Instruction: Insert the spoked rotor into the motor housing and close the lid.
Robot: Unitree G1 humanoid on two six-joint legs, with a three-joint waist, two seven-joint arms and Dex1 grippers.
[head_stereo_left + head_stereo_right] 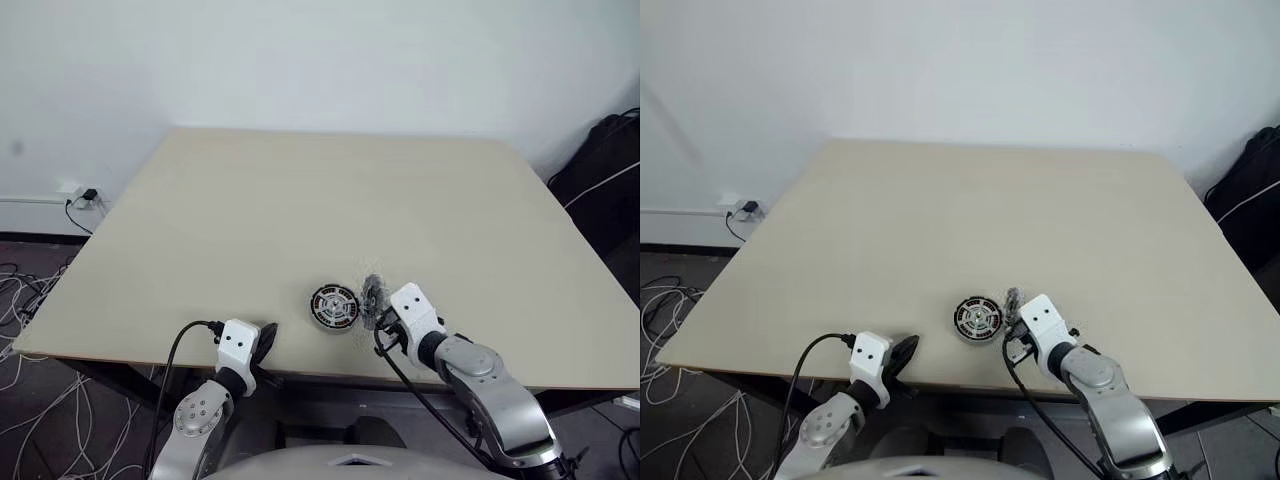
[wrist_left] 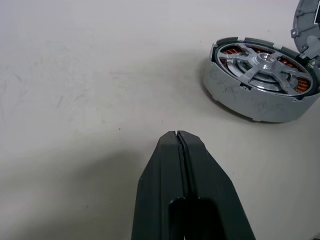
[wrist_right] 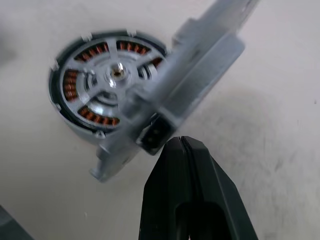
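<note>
The round grey motor housing (image 1: 334,306) with copper-brown windings sits at lower centre on the beige bench (image 1: 300,200), the silver spoked rotor (image 2: 262,67) already inside. The flat grey lid (image 3: 200,65) stands tilted beside it (right side). My left fingers (image 2: 181,145) and right fingers (image 3: 182,150) are clenched, empty.

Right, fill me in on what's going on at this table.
The silver spoked rotor already sits inside the round grey motor housing with copper windings on the beige table. The flat grey lid stands tilted on edge beside the housing, not closed. The right gripper is shut just behind it; the left gripper is shut and idle.
</note>
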